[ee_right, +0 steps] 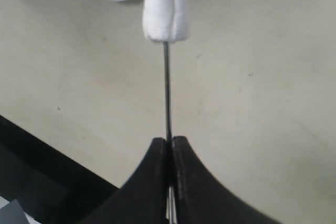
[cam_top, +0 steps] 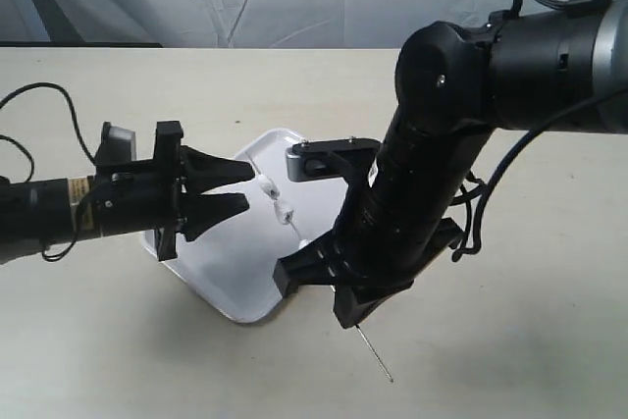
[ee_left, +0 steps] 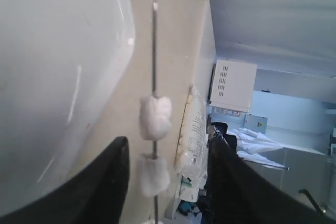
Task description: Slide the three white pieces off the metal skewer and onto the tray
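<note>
The right claw (ee_right: pixel 169 148) is clenched on the thin straight grey metal skewer (ee_right: pixel 167 93). In the exterior view the rod slants from eleven to five o'clock above the flat white rectangular plastic tray (cam_top: pixel 226 277). The small white soft chunks (ee_left: pixel 155 116) sit on this rod. The left claw (cam_top: pixel 250 186) is released, with one chunk just beyond its fingertips.

The tray (cam_top: pixel 224 267) lies flat on the pale beige table (cam_top: pixel 108 360).

The left arm (cam_top: pixel 59 208) lies level, the left hand (cam_top: pixel 250 187) with fingers partly spread. The right arm (cam_top: pixel 432 144) slopes downward, the right hand (ee_right: pixel 169 146) with fingers pressed tight together.
</note>
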